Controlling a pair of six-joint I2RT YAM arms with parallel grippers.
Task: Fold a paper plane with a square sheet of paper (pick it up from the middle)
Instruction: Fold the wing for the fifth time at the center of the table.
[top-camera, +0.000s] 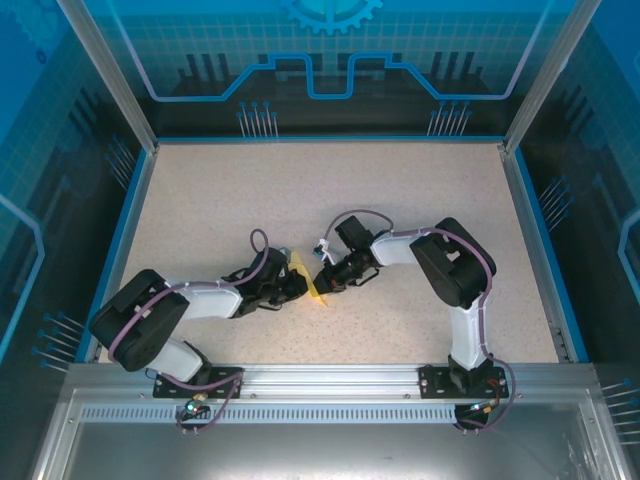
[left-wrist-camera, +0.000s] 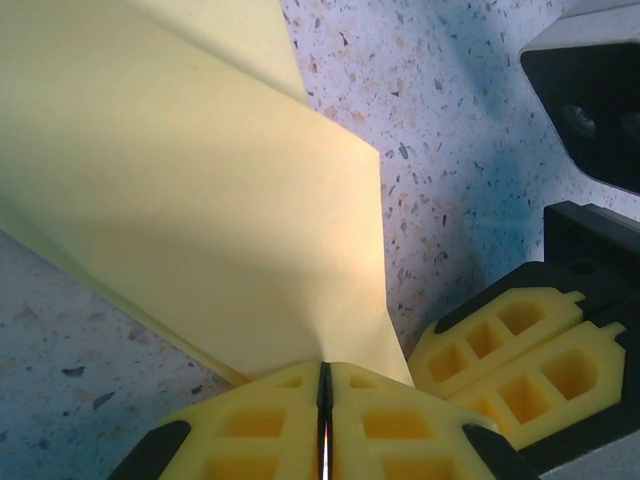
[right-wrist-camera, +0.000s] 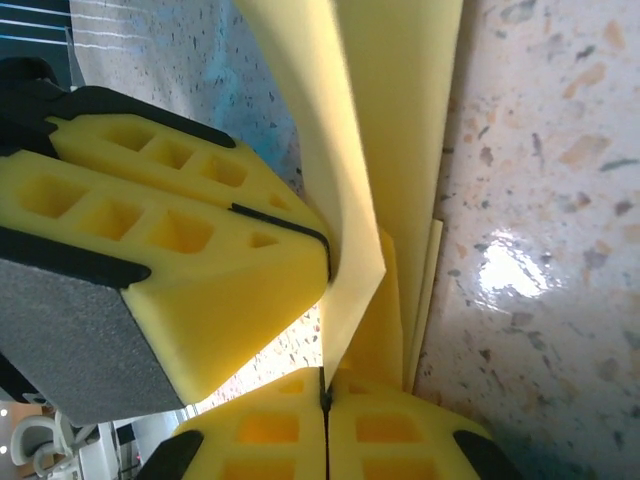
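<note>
Thin yellow folded paper (left-wrist-camera: 180, 200), matt and smooth, crisply creased. Speckled table top (left-wrist-camera: 470, 130), stone-look, pale with brown and black flecks, polished enough to throw back a white glare in the right wrist view. Fingertips (left-wrist-camera: 250, 425) of matt yellow moulded plastic, pocketed with square hollows, backed by black plastic, with a grey, gritty, sandpaper-like face on one in the right wrist view. Arms (top-camera: 210, 300) in smooth white and black plastic, faintly shiny. Rails (top-camera: 330, 378) along the near edge in bare brushed metal, dull silver. Walls (top-camera: 330, 60) of dark, glossy, blue-patterned panel.
</note>
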